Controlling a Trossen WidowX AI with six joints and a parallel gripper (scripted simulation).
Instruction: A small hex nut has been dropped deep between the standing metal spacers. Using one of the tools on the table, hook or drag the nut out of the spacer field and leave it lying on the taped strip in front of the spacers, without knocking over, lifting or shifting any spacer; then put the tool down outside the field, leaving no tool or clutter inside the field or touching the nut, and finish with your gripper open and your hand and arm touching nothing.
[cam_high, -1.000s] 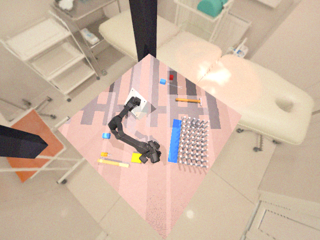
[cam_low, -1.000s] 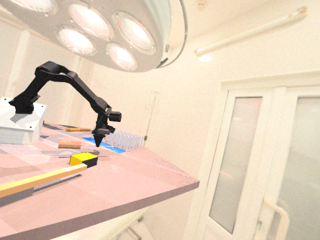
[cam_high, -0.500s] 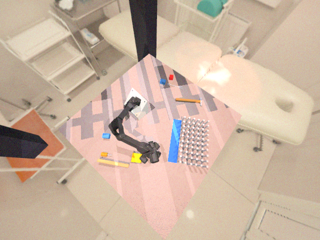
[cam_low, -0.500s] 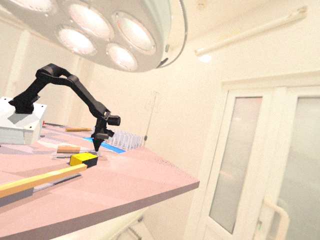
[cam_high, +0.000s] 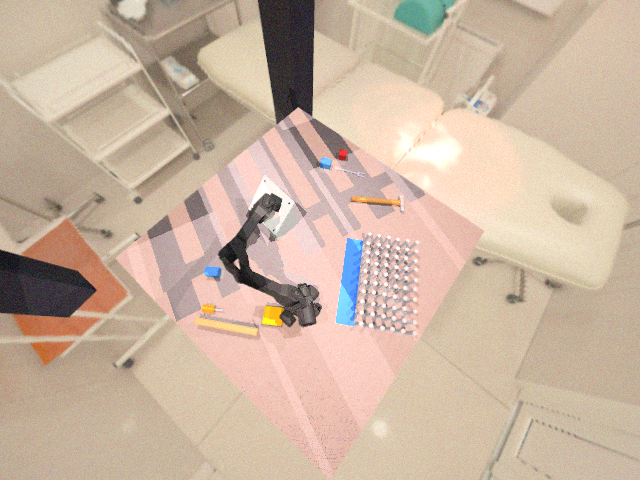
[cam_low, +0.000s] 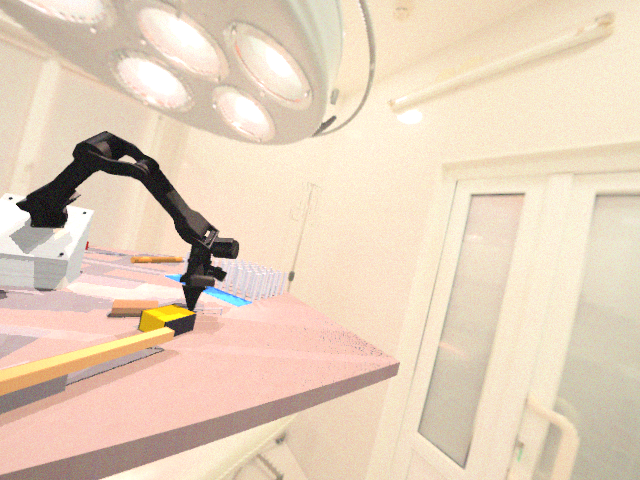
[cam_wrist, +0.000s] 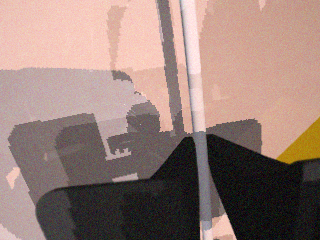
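Note:
My gripper is shut on the thin metal shaft of a tool, low over the table beside the yellow block. The tool's brown handle is to the left in the exterior view; the shaft's far end, with what looks like a small bend, points right, outside the field. In the top view the arm hides the tool. The metal spacers stand in rows behind the blue taped strip. The hex nut cannot be made out in any view.
A yellow block is close to the hand. A wooden bar, an orange screwdriver and a blue block lie farther left. A hammer, a forked tool and a red cube lie toward the back.

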